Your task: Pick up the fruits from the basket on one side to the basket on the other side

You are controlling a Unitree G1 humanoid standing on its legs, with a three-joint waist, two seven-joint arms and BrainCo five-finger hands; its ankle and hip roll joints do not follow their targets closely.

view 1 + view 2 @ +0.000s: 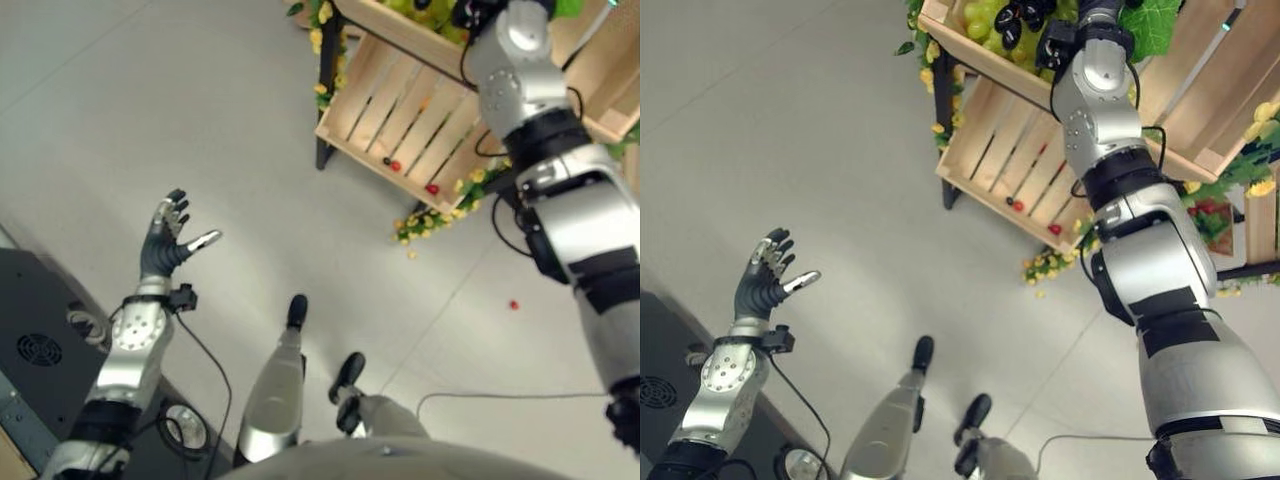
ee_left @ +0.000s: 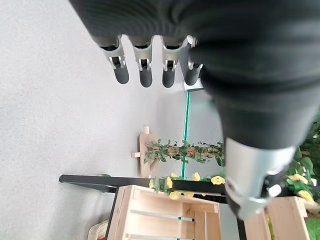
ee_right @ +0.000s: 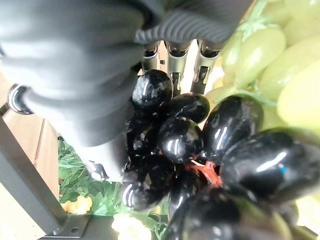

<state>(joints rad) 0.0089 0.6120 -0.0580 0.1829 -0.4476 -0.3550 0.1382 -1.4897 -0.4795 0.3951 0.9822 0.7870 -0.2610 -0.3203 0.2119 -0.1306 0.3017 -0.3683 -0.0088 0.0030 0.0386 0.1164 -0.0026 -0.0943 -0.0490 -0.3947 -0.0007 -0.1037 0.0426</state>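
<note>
**Right hand on the dark grapes at the upper crate; left hand raised with nothing in it**

The right hand [image 3: 115, 75] reaches up into the upper pale slatted wooden crate [image 1: 960, 45] of a black-framed stand. Its wrist view shows a bunch of glossy black-purple grapes [image 3: 200, 150] lying directly against the palm side of the hand, the berries pressed up to the fingers [image 3: 172, 62] and thumb. The fingers come down behind the topmost berries and their tips are hidden by the fruit, so I cannot tell whether the hand is clasping the bunch or only resting against it. In the right eye view the same dark grapes [image 1: 1015, 22] hang just beside the hand at the crate's edge.

Beyond the dark bunch, on the far side from the palm, lies a cluster of pale green grapes [image 3: 270, 55], touching the black ones.

Below the hand, well apart from it, sits the lower slatted wooden crate [image 1: 400, 110], tilted, with a few small red cherry-like fruits [image 1: 432, 188] resting near its front lip. Another small red fruit [image 1: 514, 305] lies on the grey floor [image 1: 200, 120], farther still from the hand. Yellow artificial flowers [image 1: 430, 222] with green leaves trail along the stand's frame.

The left hand [image 1: 165, 240] is held up over the floor, far from both crates, fingers straight and spread, holding nothing.
</note>
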